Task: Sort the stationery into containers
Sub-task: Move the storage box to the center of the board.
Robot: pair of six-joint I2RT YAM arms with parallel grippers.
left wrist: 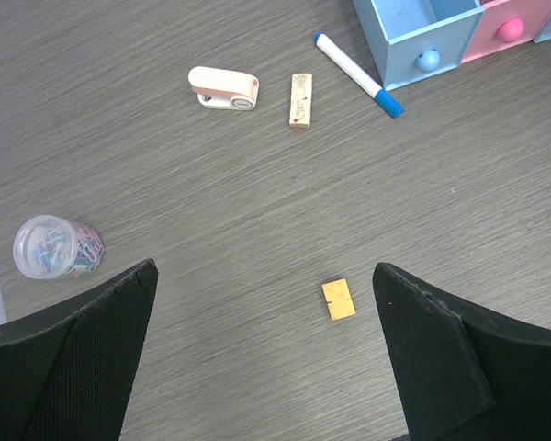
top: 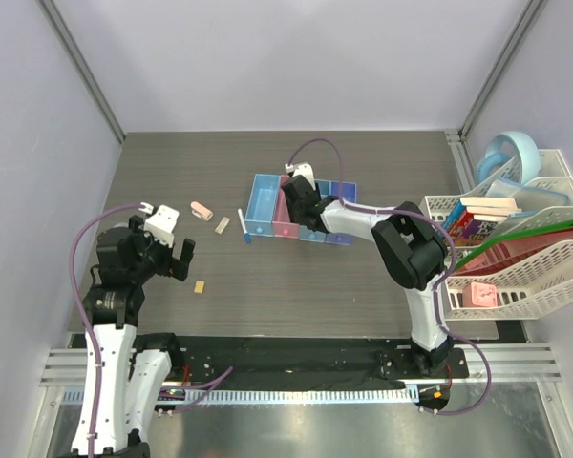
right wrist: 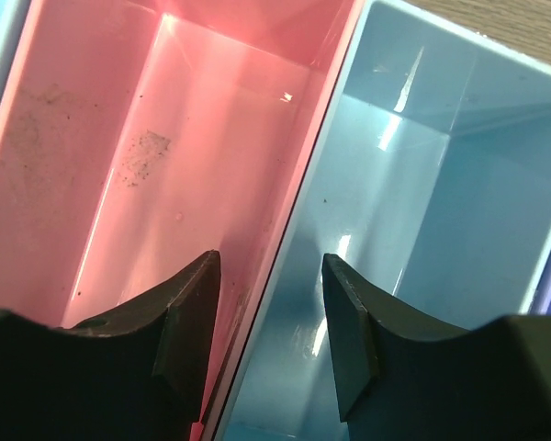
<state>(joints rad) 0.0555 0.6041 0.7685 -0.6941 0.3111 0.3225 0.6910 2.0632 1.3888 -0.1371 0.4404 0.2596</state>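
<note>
**Both grippers empty, loose bits out on the table**

Your left gripper (left wrist: pixel 264 276) is spread wide with nothing in it, hovering over the table (left wrist: pixel 211 202). On the left wrist cam the small yellow block (left wrist: pixel 339 299) lies flat in the gap between the fingers, nearer the right one and touching neither.

Farther out are the pink stapler (left wrist: pixel 223 88) and the tan block (left wrist: pixel 300 99) just beside it. The white pen (left wrist: pixel 358 75) comes next, with its blue cap end close to the front of the first light blue bin (left wrist: pixel 422 32). The clear round tub (left wrist: pixel 55 248), with coloured clips inside, sits on its own near the left finger.

Your right gripper (right wrist: pixel 270 262) is down over the row of bins (top: pixel 301 212), jaws apart and carrying nothing. Its wrist cam shows the fingers straddling the wall between the pink bin (right wrist: pixel 147 156) and the second light blue bin (right wrist: pixel 422 211). You can't tell from that angle whether either finger touches the wall. The pink bin has a few dusty specks on its floor.

The white rack (top: pixel 554 277) with books stands at the table's right edge, well apart from the loose items.
</note>
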